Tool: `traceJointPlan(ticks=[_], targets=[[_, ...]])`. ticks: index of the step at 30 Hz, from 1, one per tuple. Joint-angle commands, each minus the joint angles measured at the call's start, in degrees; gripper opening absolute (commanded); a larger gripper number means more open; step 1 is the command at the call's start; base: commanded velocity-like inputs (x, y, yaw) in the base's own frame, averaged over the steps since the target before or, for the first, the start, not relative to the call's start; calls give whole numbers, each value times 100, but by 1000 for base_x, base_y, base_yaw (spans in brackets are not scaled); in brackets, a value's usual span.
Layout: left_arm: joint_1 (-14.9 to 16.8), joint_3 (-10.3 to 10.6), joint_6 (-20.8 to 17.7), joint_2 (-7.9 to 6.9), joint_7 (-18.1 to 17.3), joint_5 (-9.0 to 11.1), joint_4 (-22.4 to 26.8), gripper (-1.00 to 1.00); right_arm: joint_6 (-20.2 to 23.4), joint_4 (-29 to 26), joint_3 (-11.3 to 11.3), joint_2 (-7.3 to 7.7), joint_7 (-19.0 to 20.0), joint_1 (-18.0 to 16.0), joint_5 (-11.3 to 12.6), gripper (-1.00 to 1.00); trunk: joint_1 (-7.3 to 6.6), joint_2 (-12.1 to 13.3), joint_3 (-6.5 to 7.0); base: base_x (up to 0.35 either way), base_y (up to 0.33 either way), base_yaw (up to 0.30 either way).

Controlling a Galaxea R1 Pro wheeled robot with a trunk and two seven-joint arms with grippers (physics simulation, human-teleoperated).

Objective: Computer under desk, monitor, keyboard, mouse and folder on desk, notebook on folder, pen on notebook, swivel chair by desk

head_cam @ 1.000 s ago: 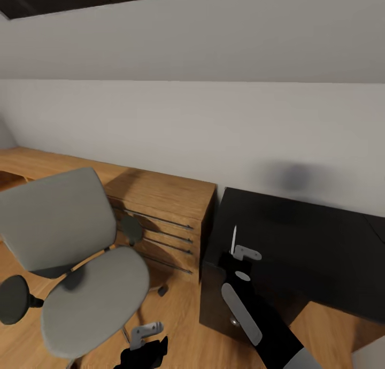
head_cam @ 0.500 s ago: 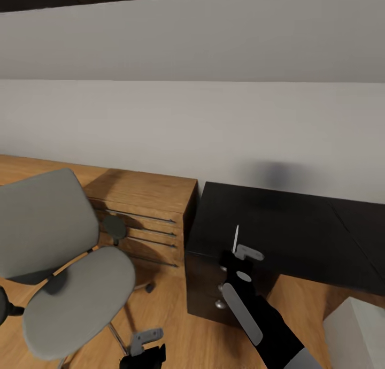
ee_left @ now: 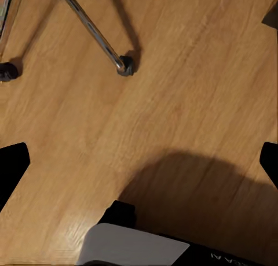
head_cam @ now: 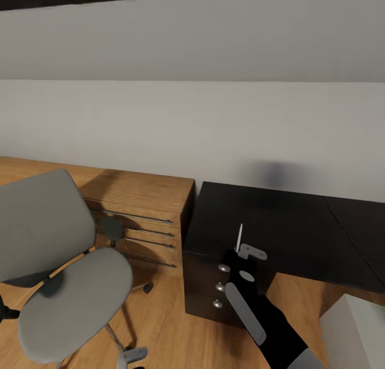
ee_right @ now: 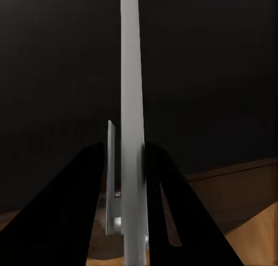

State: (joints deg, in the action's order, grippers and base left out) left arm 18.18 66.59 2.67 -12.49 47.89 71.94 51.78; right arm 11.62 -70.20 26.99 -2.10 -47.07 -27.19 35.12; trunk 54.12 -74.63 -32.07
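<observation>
The right gripper (head_cam: 239, 253) is clamped on the pen (head_cam: 239, 238), which stands upright out of its fingers; in the right wrist view the pen (ee_right: 132, 133) runs straight up between the two dark fingers (ee_right: 87, 208), pinched close on both sides. Directly beneath and beyond this gripper lies the glossy black top of the desk (head_cam: 278, 224), bare where it shows, and just below the gripper, on the front of the desk, sits the black drawer unit (head_cam: 211, 286) with three round silver knobs. Low and to the gripper's right a corner of the white-grey computer (head_cam: 355, 334) stands on the floor.

The left gripper (head_cam: 131, 355) hangs low over the wood plank floor (ee_left: 174, 92); its dark fingertips (ee_left: 11, 170) sit far apart at the edges of the left wrist view, spread wide with nothing between them. Ahead of it a silver leg and castor (ee_left: 124, 65) of the swivel chair (head_cam: 75, 299) rest on the planks. The chair's grey seat is empty and stands to the left of the right gripper. Beyond the chair, a narrow gap from the desk's side, is a low wooden drawer cabinet (head_cam: 144, 208) against the grey wall (head_cam: 192, 128).
</observation>
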Motion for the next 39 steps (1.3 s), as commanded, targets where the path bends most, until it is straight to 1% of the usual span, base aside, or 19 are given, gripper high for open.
traceJointPlan(ticks=[1, 6, 9, 11, 12, 13, 14, 15, 16, 18, 21, 23, 24, 26, 28, 33, 34, 35, 39], targets=[[10, 28, 32, 15, -44, 34, -97, 100, 42, -8, 8, 6, -38, -6, 13, -100, 0, -4, -6, 0, 0, -123], [10, 25, 46, 73, -632, 28, -636, 100, 42, -16, 6, 76, -29, -6, 135, -100, 0, -4, -6, 0, 0, -206], [10, 22, 54, 83, -873, 30, -858, 100, 42, -19, -56, 187, -22, -6, 301, -100, 0, -4, -6, 0, 0, -259], [10, 26, 57, 91, -943, 22, -933, 100, 45, -18, -398, 262, -7, -6, 421, -100, 0, -4, -6, 0, 0, -269], [10, 29, 57, 92, -953, 17, -944, 100, 46, -17, -514, 273, -3, -6, 443, -100, 0, -4, -6, 0, 0, -271], [10, 35, 58, 96, -967, 9, -955, 100, 51, -15, -752, 288, 5, -6, 475, -100, 0, -4, -6, 0, 0, -272], [10, 39, 58, 106, -972, 7, -958, 100, 53, -14, -865, 294, 8, -6, 486, -100, 0, -4, -6, 0, 0, -273], [10, 45, 58, 148, -979, 3, -963, 100, 57, -13, -1069, 304, 13, -6, 502, -100, 0, -4, -6, 0, 0, -273], [10, 47, 58, 178, -982, -1, -966, 100, 59, -13, -1159, 308, 15, -6, 506, -100, 0, -4, -6, 0, 0, -273], [10, 47, 58, 301, -988, 3, -979, 100, 69, -10, -1484, 325, 19, -6, 515, -100, 0, -4, -6, 0, 0, -274], [10, 47, 58, 362, -990, 11, -988, 100, 78, -6, -1791, 330, 23, -6, 519, -100, 0, -4, -6, 0, 0, -274], [10, 48, 58, 388, -991, 17, -994, 100, 86, -4, -2073, 337, 28, -6, 521, -100, 0, -4, -6, 0, 0, -274], [10, 50, 58, 391, -991, 18, -999, 100, 88, -4, -2135, 338, 28, -6, 521, -100, 0, -4, -6, 0, 0, -274], [10, 54, 58, 418, -992, 16, -1064, 100, 93, 2, -2439, 463, 37, -6, 527, -100, 0, -4, -6, 0, 0, -274], [10, 55, 58, 428, -992, 14, -1091, 100, 94, 5, -2550, 585, 63, -6, 536, -100, 0, -4, -6, 0, 0, -275], [10, 62, 58, 431, -992, 13, -1103, 100, 95, 2, -2841, 641, 74, -6, 539, -100, 0, -4, -6, 0, 0, -275], [10, 68, 58, 433, -992, 13, -1102, 100, 95, 0, -2856, 651, 75, -6, 539, -100, 0, -4, -6, 0, 0, -274], [10, 88, 58, 500, -992, 18, -1113, 100, 95, -2, -2881, 718, 75, -6, 539, -100, 0, -4, -6, 0, 0, -274], [10, 96, 58, 562, -992, 15, -1210, 100, 95, -6, -2928, 745, 75, -6, 544, -100, 0, -4, -6, 0, 0, -274]])
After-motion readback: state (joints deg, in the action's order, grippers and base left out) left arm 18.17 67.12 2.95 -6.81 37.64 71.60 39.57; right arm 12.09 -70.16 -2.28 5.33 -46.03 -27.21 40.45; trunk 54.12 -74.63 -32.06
